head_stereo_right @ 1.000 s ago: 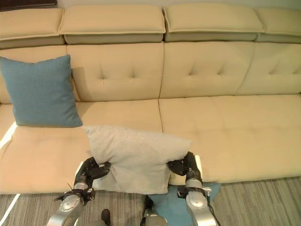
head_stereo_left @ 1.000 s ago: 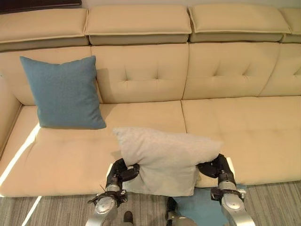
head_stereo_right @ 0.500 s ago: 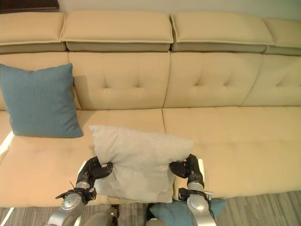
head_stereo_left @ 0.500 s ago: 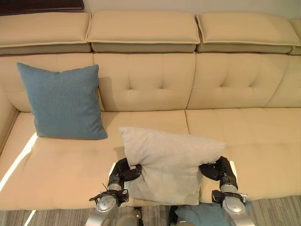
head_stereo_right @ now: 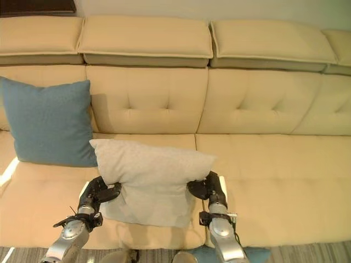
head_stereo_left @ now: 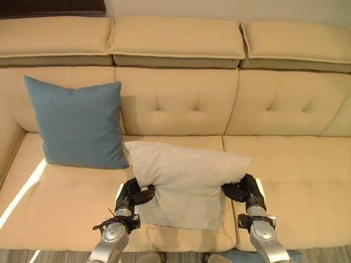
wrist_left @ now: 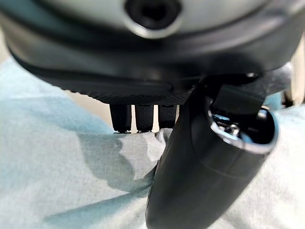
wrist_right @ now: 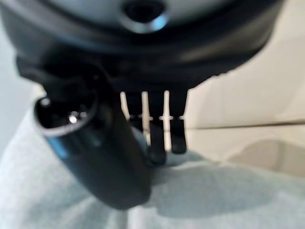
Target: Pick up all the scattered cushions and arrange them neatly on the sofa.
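A pale grey cushion [head_stereo_left: 184, 183] hangs upright between my two hands over the middle of the beige sofa's seat [head_stereo_left: 285, 164]. My left hand [head_stereo_left: 131, 194] pinches its left edge, thumb [wrist_left: 200, 181] in front and fingers behind the fabric [wrist_left: 57, 181]. On the cushion's right edge my right hand [head_stereo_left: 245, 190] grips the same way, its thumb [wrist_right: 95, 157] pressed on the cloth [wrist_right: 214, 200]. A blue cushion [head_stereo_left: 77, 123] leans upright against the backrest at the sofa's left end. A second blue cushion [head_stereo_right: 241, 255] lies on the floor by the sofa's front edge, mostly hidden.
The sofa's right seat [head_stereo_right: 285, 170] and its tufted backrest [head_stereo_left: 181, 98] are bare. A left armrest [head_stereo_left: 8, 142] bounds the seat at the far left. Striped grey flooring [head_stereo_right: 307, 253] runs along the sofa's front.
The camera has come closer to the sofa. The pale cushion, still held by both hands, has moved from over the seat's front edge to over the seat, nearer the backrest.
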Motion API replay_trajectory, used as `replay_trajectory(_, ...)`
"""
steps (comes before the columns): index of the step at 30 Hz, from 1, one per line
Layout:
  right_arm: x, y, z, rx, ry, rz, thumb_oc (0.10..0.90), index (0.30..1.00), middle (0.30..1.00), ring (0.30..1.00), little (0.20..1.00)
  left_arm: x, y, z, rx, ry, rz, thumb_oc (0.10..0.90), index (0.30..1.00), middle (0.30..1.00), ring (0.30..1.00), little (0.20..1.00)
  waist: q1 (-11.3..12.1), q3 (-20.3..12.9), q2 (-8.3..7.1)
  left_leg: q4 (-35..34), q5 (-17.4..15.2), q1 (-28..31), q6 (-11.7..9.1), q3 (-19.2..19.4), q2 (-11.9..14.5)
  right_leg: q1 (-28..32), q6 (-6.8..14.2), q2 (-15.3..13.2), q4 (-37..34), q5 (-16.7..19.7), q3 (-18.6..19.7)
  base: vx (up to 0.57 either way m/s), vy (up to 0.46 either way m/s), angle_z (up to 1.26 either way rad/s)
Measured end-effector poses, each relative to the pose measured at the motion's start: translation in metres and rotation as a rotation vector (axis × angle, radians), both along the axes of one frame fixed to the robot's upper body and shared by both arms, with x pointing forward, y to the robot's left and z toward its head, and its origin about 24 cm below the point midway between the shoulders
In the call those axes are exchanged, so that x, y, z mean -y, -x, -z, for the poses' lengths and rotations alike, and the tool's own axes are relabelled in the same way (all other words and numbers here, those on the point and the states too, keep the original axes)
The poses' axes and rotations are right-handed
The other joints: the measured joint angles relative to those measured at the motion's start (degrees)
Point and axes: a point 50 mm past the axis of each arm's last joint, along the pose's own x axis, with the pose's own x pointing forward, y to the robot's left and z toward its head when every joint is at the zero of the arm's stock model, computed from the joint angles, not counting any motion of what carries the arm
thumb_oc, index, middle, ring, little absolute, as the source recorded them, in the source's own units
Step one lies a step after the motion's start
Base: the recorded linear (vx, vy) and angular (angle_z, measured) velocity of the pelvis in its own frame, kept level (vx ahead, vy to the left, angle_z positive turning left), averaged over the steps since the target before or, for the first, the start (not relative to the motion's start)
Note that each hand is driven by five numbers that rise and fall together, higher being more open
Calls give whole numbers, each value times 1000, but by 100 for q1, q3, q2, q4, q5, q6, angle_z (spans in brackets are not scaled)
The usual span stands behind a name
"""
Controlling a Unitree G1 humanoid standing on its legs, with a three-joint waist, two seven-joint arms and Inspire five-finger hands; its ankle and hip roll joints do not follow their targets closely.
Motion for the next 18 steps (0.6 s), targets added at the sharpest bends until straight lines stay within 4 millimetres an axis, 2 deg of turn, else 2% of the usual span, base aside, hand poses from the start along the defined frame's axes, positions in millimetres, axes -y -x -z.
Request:
replay_trajectory(4, 4, 2, 0, -3, 6, 13, 400, 300, 300, 300, 300, 3, 0, 0, 1, 4, 6, 400, 300, 300, 300, 300, -61, -5, -9, -3, 22, 8, -157, -24, 201, 13, -47, 209, -4, -28, -9, 57, -95, -1)
replay_trajectory(10, 8, 3, 0, -2, 12, 28, 400, 300, 300, 300, 300, 8, -4, -3, 17, 23, 7, 400, 300, 300, 300, 300, -222, -11, -14, -2, 61, -100, -212, -53, 265, -81, -94, 265, -41, -31, -31, -21, -99, 2)
replay_trajectory(12, 8, -2, -5, 20, 14, 30, 400, 300, 300, 300, 300, 10, -9, -11, 52, 19, 10, 400, 300, 300, 300, 300, -288, -25, -4, 1, 119, -324, -278, -93, 283, -287, -127, 275, -42, -6, -51, -90, -79, 7)
replay_trajectory(15, 15, -8, -12, 54, 35, 64, 400, 300, 300, 300, 300, 21, -22, -22, 101, 6, 49, 400, 300, 300, 300, 300, -318, -69, 93, 2, 215, -653, -308, -200, 284, -543, -191, 270, -36, 43, -199, -64, -41, 22)
replay_trajectory(18, 21, -18, -23, 94, 79, 67, 400, 300, 300, 300, 300, 25, -32, -30, 136, 1, 48, 400, 300, 300, 300, 300, -327, -76, 177, 4, 248, -797, -307, -183, 284, -706, -224, 269, -6, 73, -179, -72, -38, -2)
